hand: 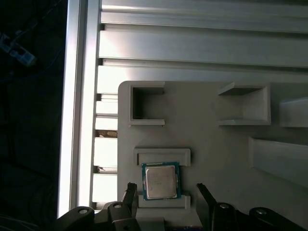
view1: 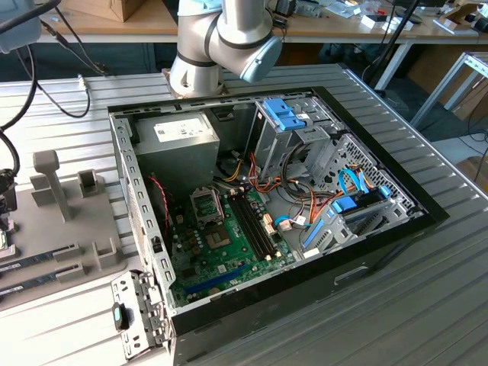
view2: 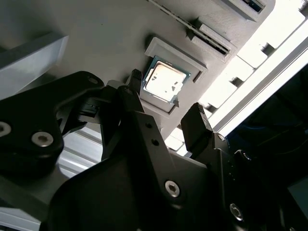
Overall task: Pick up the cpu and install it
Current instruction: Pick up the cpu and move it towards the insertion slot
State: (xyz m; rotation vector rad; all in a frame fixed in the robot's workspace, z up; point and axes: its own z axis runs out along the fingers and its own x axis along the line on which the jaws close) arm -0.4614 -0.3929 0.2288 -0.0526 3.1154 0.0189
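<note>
The cpu [hand: 161, 180] is a small silvery square chip with a thin green rim. It lies flat in a recess of the grey holder plate [hand: 216, 149], and the second wrist view shows the cpu [view2: 164, 81] there too. My gripper [hand: 166, 195] hovers over it, open, with one black fingertip [hand: 129, 191] on each side of the chip and apart from it. In the second wrist view the gripper [view2: 166, 101] holds nothing and its fingers [view2: 197, 120] straddle the recess. The open socket [view1: 206, 204] sits on the green motherboard [view1: 225, 248] inside the computer case.
The open black computer case [view1: 381, 252] lies on the ribbed metal table [view1: 427, 305], packed with a power supply [view1: 175, 141], drive cages and cables. The grey holder plate [view1: 69, 229] with upright posts and memory sticks [view1: 38, 259] is at the exterior view's left. The arm's base [view1: 217, 38] stands behind the case.
</note>
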